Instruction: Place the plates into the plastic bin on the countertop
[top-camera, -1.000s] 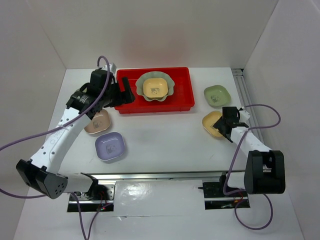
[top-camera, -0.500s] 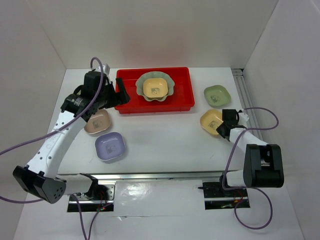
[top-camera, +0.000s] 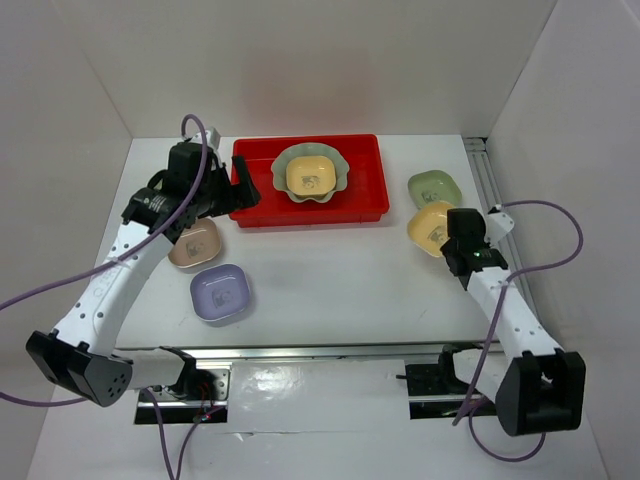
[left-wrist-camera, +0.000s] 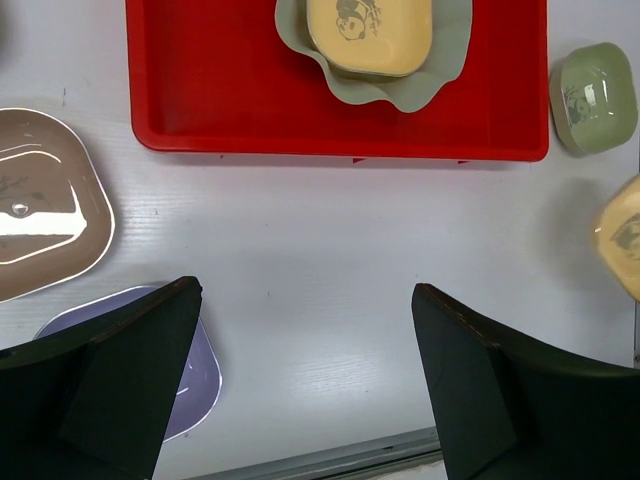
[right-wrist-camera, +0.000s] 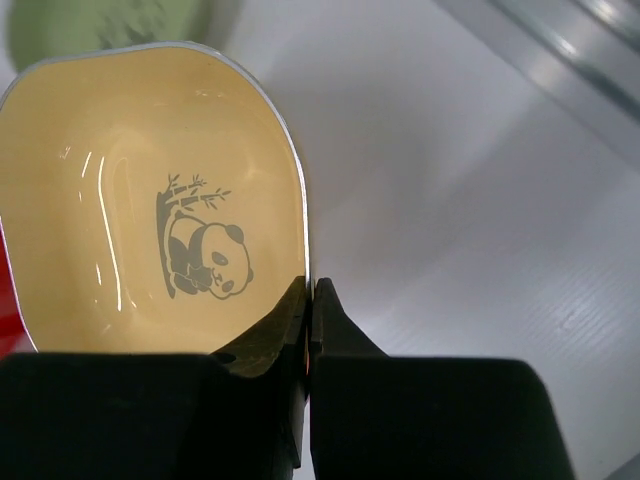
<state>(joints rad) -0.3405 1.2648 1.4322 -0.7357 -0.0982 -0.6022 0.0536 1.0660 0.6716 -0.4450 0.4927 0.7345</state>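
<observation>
Yellow dish (right-wrist-camera: 150, 200) rim pinched between right fingers (right-wrist-camera: 270, 340); left fingers (left-wrist-camera: 120, 370) spread wide

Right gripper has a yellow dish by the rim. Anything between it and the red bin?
Nothing visible. Only bare countertop lies between the held yellow dish, pinched in the right gripper, and the red bin. The olive-green dish sits beside it, toward the back wall, off that line.
</observation>
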